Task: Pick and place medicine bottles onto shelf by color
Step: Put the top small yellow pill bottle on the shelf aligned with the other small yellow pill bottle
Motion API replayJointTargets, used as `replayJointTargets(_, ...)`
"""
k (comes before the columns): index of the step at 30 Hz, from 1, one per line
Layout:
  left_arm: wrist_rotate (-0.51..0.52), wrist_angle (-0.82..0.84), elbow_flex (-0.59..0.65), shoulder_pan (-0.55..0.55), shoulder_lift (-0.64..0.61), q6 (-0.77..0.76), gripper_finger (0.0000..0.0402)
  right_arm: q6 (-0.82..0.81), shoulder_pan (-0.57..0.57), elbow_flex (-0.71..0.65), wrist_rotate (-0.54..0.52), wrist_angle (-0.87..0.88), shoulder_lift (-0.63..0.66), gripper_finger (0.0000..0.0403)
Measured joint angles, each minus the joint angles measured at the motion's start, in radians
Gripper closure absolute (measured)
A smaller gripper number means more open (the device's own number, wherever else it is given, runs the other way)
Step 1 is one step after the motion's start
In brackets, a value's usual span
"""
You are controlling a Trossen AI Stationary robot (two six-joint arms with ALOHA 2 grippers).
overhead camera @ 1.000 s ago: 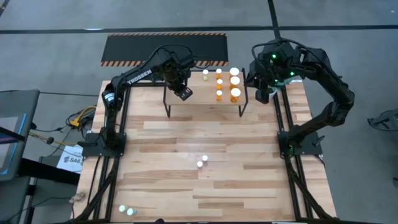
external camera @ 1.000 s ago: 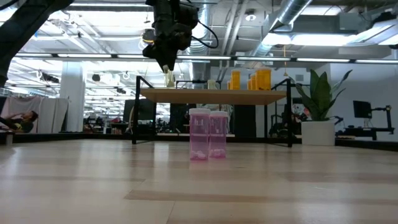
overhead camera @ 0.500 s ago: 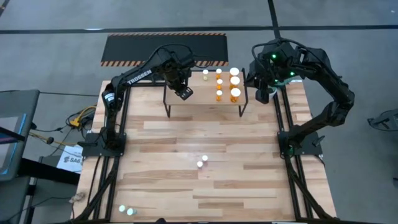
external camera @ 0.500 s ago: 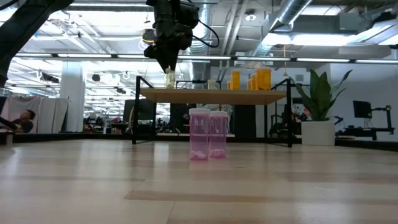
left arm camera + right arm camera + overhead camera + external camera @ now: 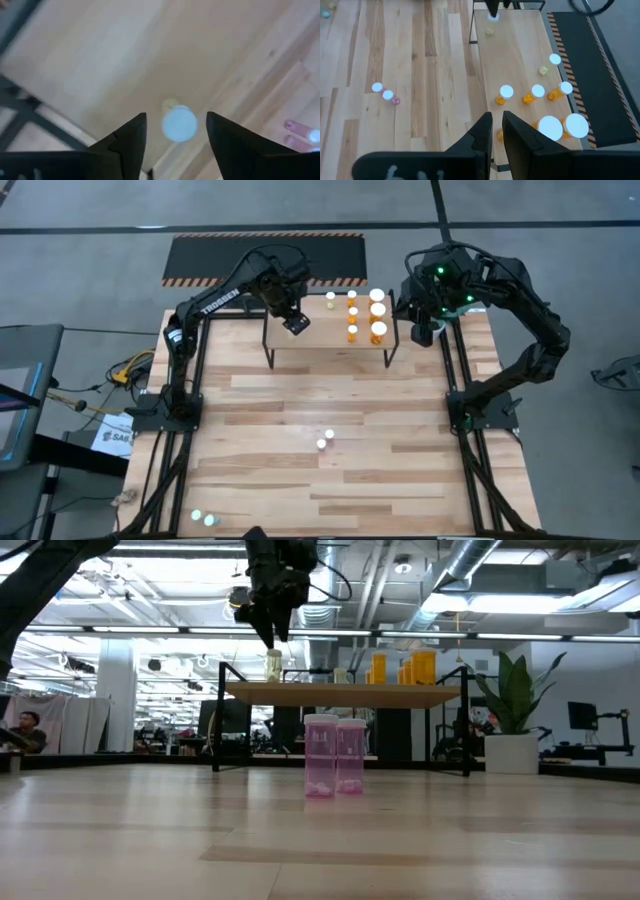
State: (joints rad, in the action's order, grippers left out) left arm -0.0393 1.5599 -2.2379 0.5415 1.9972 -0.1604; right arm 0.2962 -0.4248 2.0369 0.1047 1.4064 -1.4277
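Note:
The shelf stands at the table's far edge. Several orange medicine bottles and one pale bottle stand on its right half. Another pale yellowish bottle stands upright on the shelf's left part. My left gripper hangs open just above it, pointing down. In the left wrist view its fingers stand on either side of the white cap without touching. My right gripper waits, shut, beyond the shelf's right end. Two pink bottles stand mid-table.
Two greenish bottles stand at the table's near left corner. A black mat with striped edges lies on the floor behind the table. A potted plant stands beyond the shelf's right end in the low view.
My left gripper has let go of the pale yellowish bottle and risen a little above it. The bottle stays upright on the shelf's left part, now clear below the fingertips.

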Motion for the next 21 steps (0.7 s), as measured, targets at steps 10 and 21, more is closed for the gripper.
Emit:
replayJointTargets(10,0.163,0.003,-0.075,0.030,-0.122,0.033,0.0186,-0.062,0.005,0.000,0.007,0.017,0.000,0.0338)
replayJointTargets(21,0.036,-0.416,0.435,0.036,-0.592,0.127,0.0246,-0.082,0.122,-0.189,0.007,-0.232,0.000,0.0338)
